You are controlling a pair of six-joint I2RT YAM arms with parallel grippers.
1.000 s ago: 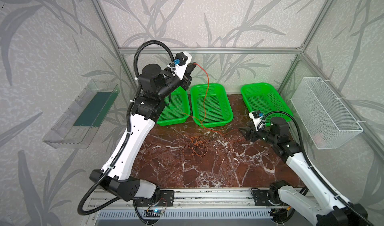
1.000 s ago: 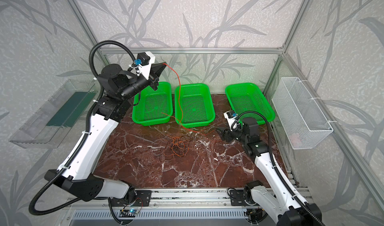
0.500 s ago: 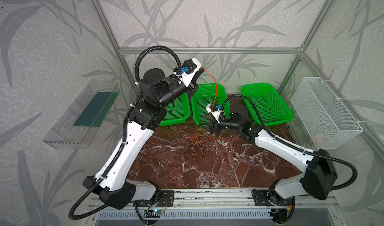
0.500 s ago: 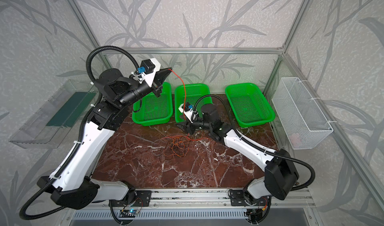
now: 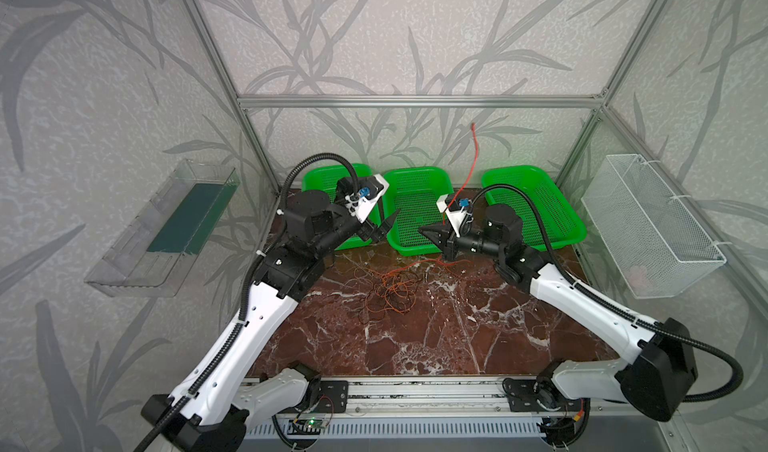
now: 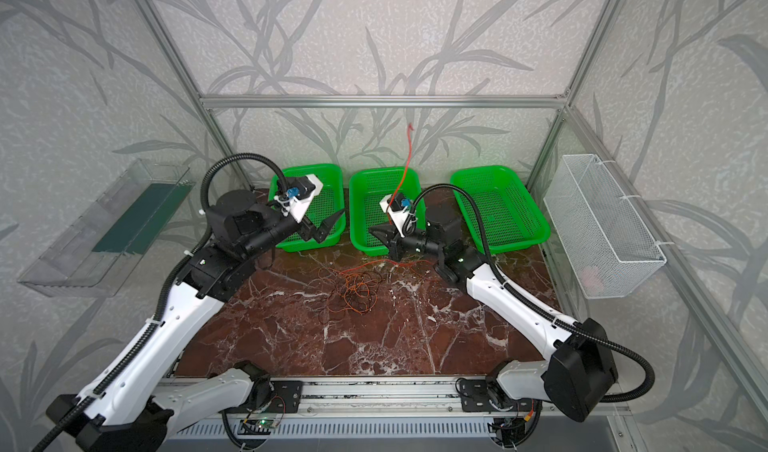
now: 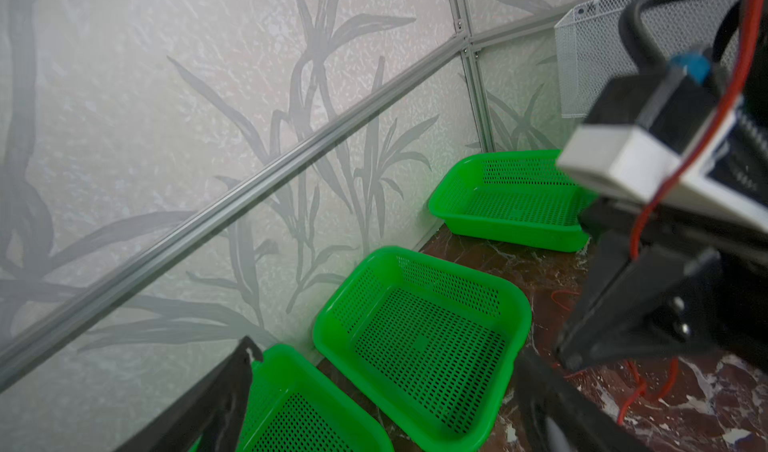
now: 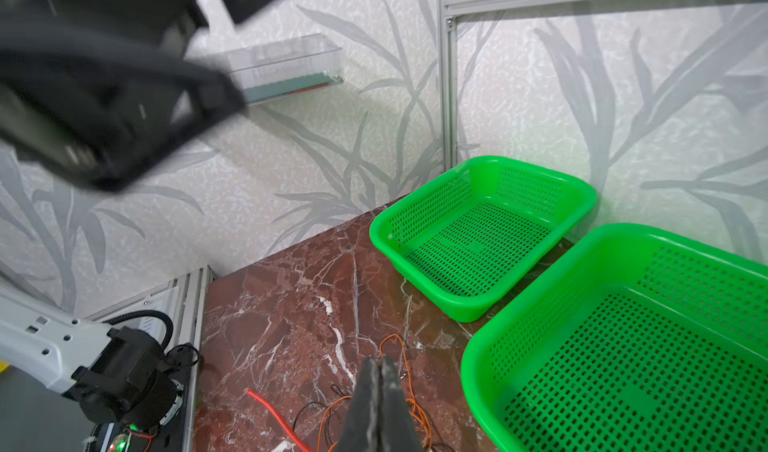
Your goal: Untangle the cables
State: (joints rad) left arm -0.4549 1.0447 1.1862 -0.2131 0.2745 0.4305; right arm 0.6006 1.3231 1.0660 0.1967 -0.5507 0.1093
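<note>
right gripper [image 5: 432,234] is pinched tight on the red cable [image 5: 471,163] at frame centre, in front of the middle green basket [image 5: 415,171]. The cable's free end stands up toward upper centre. left gripper [image 5: 384,229] gapes empty, centre-left. The orange/black tangle [image 5: 392,288] lies on the marble tabletop [image 5: 415,346] just below centre. Probably the right is anchoring red to pull it clear.

The cables [image 5: 390,288] are lying heaped on the table [image 5: 457,337], in front of and between the left gripper [image 5: 382,229] and the right gripper [image 5: 428,233], one strand rising above the right gripper. The middle basket [image 5: 415,171] is sitting just behind both grippers. The left basket [image 5: 320,175] is lying behind the left gripper, and the right basket [image 5: 515,169] is lying behind the right gripper, off to its right.
</note>
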